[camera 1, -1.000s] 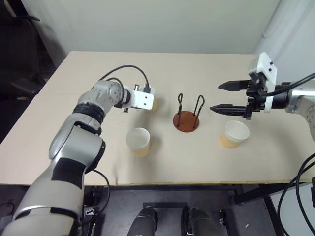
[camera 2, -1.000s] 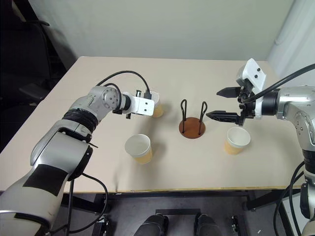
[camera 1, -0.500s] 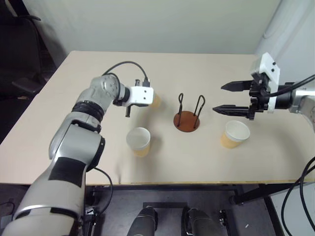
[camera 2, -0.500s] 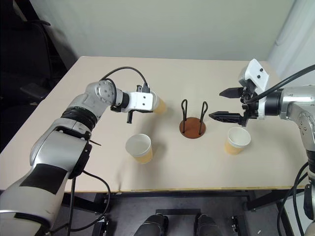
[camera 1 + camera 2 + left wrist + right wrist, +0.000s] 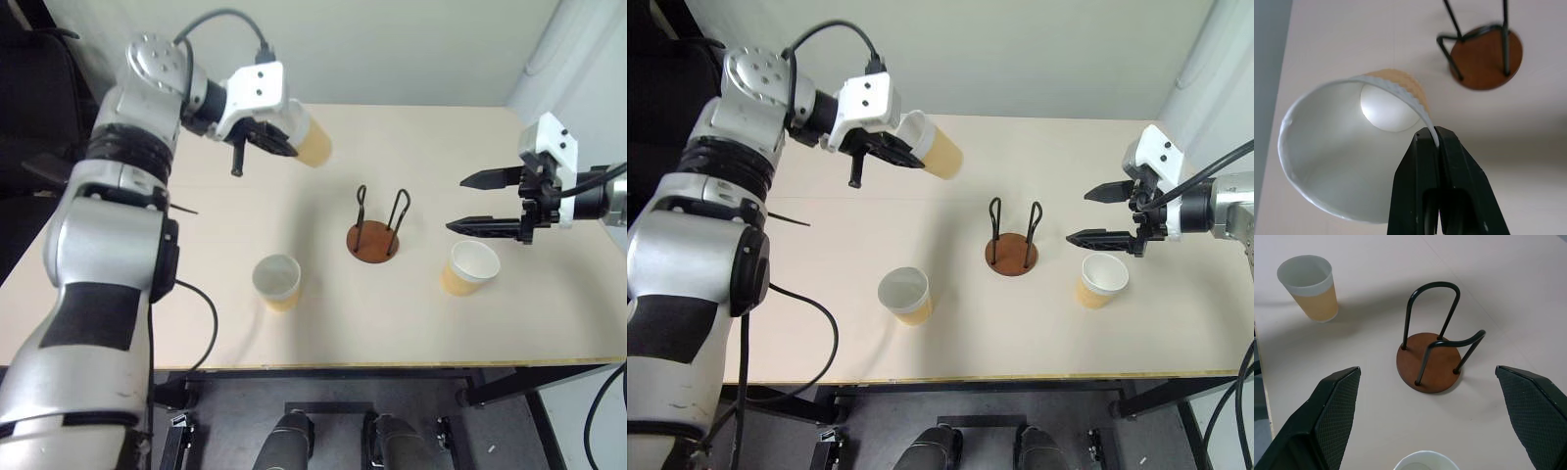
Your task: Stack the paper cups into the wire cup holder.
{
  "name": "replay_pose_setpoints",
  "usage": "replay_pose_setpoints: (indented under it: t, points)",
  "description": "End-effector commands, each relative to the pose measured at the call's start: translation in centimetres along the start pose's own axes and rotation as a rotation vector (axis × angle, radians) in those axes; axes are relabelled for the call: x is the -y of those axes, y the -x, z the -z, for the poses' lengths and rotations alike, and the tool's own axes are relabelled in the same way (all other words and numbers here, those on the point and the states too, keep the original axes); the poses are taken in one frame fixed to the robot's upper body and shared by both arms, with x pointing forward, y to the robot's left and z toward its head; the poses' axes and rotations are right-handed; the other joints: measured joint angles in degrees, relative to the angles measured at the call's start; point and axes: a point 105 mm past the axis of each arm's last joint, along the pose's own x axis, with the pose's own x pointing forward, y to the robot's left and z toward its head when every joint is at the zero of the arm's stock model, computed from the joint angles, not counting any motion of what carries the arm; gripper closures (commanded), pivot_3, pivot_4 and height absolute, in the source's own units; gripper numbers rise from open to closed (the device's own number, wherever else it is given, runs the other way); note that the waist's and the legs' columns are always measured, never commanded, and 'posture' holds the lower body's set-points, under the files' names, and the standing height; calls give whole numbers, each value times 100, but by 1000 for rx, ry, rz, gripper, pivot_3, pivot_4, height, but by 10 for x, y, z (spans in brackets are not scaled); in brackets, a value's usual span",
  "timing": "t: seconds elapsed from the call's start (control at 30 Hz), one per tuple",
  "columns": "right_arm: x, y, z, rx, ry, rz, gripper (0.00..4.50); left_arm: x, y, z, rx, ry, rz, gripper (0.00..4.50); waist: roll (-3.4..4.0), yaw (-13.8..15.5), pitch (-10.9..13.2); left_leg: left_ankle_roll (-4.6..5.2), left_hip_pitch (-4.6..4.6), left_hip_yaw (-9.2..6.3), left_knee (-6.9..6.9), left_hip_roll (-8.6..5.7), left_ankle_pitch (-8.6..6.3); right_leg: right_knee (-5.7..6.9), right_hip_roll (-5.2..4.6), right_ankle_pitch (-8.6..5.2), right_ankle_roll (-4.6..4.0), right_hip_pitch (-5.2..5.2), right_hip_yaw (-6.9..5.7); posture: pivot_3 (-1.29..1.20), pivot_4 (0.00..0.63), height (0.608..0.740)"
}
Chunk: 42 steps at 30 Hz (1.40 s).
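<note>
The pale beige flat-topped bench (image 5: 411,323) carries everything not in hand, with the working items spread apart across its near half, presumably so each can be reached singly. The left claw (image 5: 884,149) is raised well above the bench toward its far left corner and is clenched on one tan-yellow tapered paper cup with a white rolled rim (image 5: 939,152); the left wrist view shows the two black fingers (image 5: 1422,161) pinching the cup wall at the rim, one inside and one outside, a hold that leaves the cup's base free to go down between the wires. That cup hangs tilted, its base pointing toward the holder. The small wire cup holder, a reddish-brown round disc with two thin black upright wire loops (image 5: 373,238), stands upright and empty at bench centre, at about 4 o'clock from the held cup and well apart from it. The right claw (image 5: 490,203) hovers released, jaws spread wide, at 3 o'clock of the holder, grasping nothing. A second like cup (image 5: 467,268) stands upright just beneath and near that claw, at 6 o'clock from it. A third like cup (image 5: 276,282) stands upright at 8 o'clock of the holder, clear of both claws. In my judgement no cup has yet been stacked.
</note>
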Motion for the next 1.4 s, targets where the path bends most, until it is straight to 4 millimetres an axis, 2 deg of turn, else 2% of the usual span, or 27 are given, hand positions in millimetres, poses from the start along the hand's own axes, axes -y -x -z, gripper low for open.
replay_pose_setpoints:
  t: [0.03,0.2,0.4,0.87,1.2,1.4]
  points:
    - [3,8,-8,-10,44,9,0,-9,8,-26,22,-54,4,4454,-1,12,0,4,-6,-2,6,3,-3,-2,-8,0,3,-2,1,0,150,740]
    - [2,11,-6,-30,33,-8,0,-8,3,-49,24,-90,72,4454,-1,15,1,20,-20,3,6,-22,-6,-2,-32,2,20,-13,1,0,150,740]
    - [2,14,-6,-43,25,-15,0,-7,-11,-70,61,-122,116,4454,-2,17,1,45,-20,14,8,-38,-17,-3,-54,15,86,-12,13,0,150,740]
    - [-2,18,-4,-42,13,-14,0,18,-57,-72,68,-143,269,4454,-3,7,4,104,-6,114,36,-59,-50,0,-55,20,154,-16,123,0,150,740]
    - [-4,19,-4,-34,12,-12,0,22,-63,-72,60,-162,290,4454,0,-2,5,151,-19,139,109,-65,-79,-2,-75,28,177,-7,154,0,150,740]
    - [5,28,-22,8,65,17,0,23,-64,-69,49,-161,296,4454,0,-9,5,155,-18,146,115,-71,-77,-1,-77,24,169,-6,162,0,150,740]
